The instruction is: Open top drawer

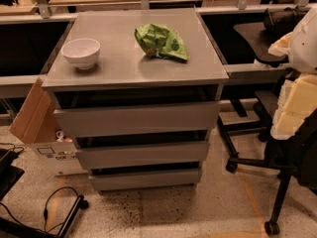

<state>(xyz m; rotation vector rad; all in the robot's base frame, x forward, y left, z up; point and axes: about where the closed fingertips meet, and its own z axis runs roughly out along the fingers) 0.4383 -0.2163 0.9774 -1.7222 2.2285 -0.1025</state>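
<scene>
White bowl (pixel 80 52), green bag (pixel 161 41) (crumpled) on cabinet top (pixel 124 66).

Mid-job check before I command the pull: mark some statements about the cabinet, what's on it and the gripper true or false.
1. A white bowl sits on the cabinet top. True.
2. The green bag lies in the top drawer. False: it lies on the cabinet top, right of the bowl.
3. The top drawer has two more drawers below it. True.
4. The gripper holds the top drawer's front. False: the gripper is out of view; nothing touches that front.
5. The chair stands left of the top drawer. False: it stands to its right.
</scene>
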